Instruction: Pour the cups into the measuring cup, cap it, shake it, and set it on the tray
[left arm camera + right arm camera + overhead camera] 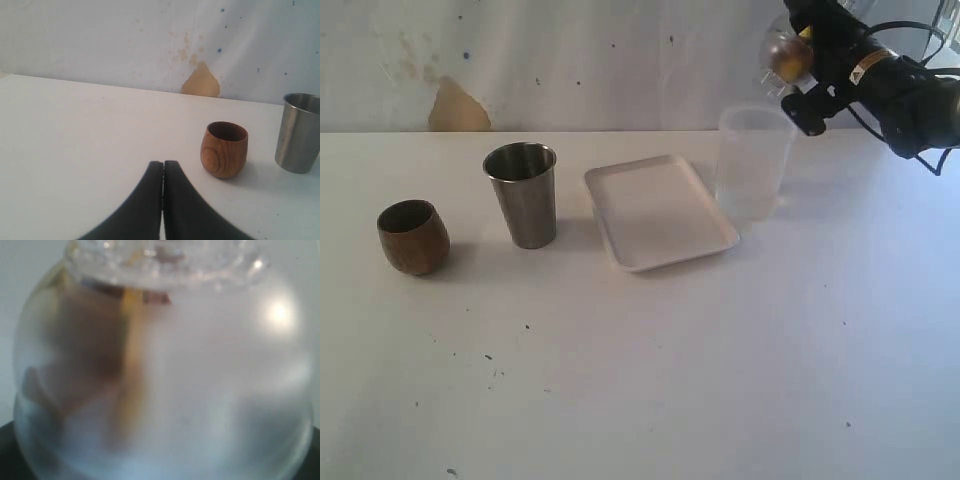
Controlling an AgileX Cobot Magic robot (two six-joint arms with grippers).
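Note:
A small brown wooden cup (413,236) stands at the left, with a steel tumbler (523,194) upright to its right. The white tray (658,210) lies flat in the middle. Right of the tray stands the clear plastic measuring cup (752,162), upright and uncovered. Just above its far right rim my right gripper (796,58) is shut on a round clear vessel, which fills the right wrist view (165,380). My left gripper (163,163) is shut and holds nothing, well above the table, short of the wooden cup (224,149) and the tumbler (298,132).
A pale wall with a tan patch (457,106) runs along the table's far edge. The right arm and its cables (905,85) hang over the back right corner. Bare white tabletop (650,380) stretches across the front.

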